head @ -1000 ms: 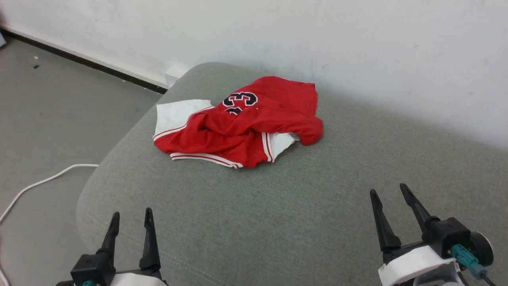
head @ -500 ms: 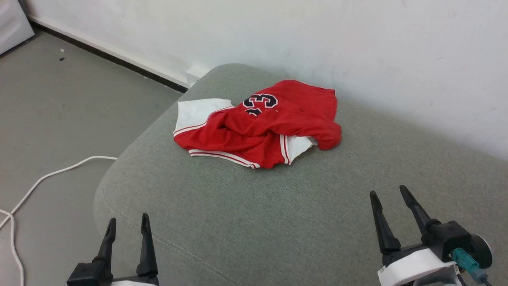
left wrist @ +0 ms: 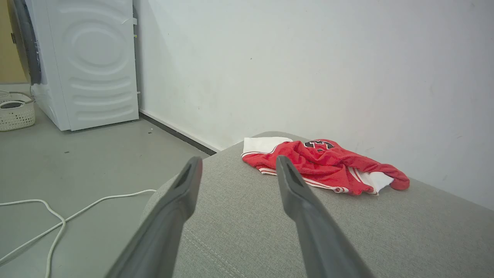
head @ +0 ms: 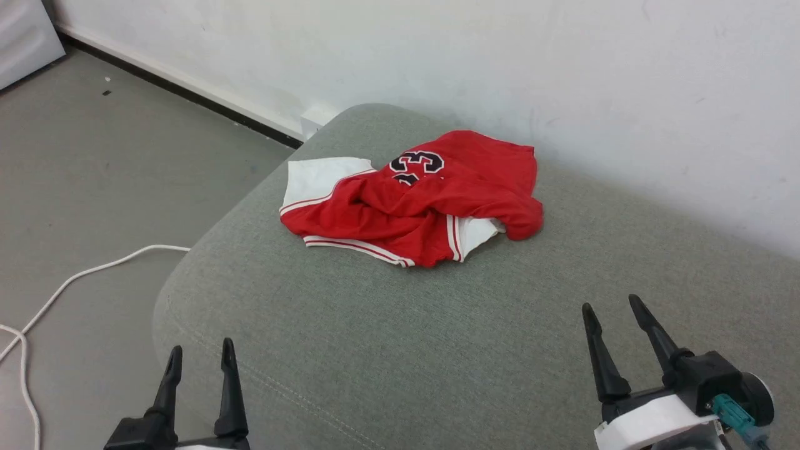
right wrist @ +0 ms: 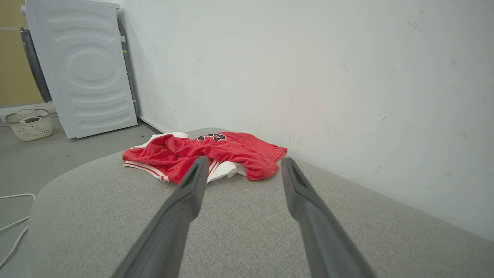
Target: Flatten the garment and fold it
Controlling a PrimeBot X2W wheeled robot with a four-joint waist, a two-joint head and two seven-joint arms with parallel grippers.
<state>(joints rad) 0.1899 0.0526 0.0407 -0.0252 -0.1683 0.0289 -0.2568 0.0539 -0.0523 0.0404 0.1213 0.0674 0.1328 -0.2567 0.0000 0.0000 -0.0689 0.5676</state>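
Garment (head: 412,200) lies in a crumpled heap on the far left part of a grey-green upholstered cushion (head: 375,337), close to the white wall (head: 500,62) behind it. It is mostly red and bunched into folds. One white sleeve (head: 315,178) spreads flat toward the cushion's left edge, and a second patch of white (head: 478,231) pokes out from under a red fold on the near right. A red-and-white striped hem (head: 356,248) runs along the near side. A black, white-outlined number (head: 417,164) shows on top, partly swallowed by a fold.

The left gripper (head: 200,345) is held over the cushion's near left corner, its fingers spread apart with nothing between them. The right gripper (head: 610,302) is held over the near right of the cushion, its fingers likewise released and empty. Both are well apart from the garment, and in each wrist view the shirt lies beyond the fingertips.

On the grey floor (head: 112,162) to the left, a white cable (head: 94,269) snakes up to the cushion's edge. Farther off, the left wrist view shows a white washing machine (left wrist: 92,65) standing against the wall. Near it, a pale laundry basket (left wrist: 17,116) with a perforated side sits on the floor. The basket is too small and seen from too low an angle to tell what, if anything, it holds.
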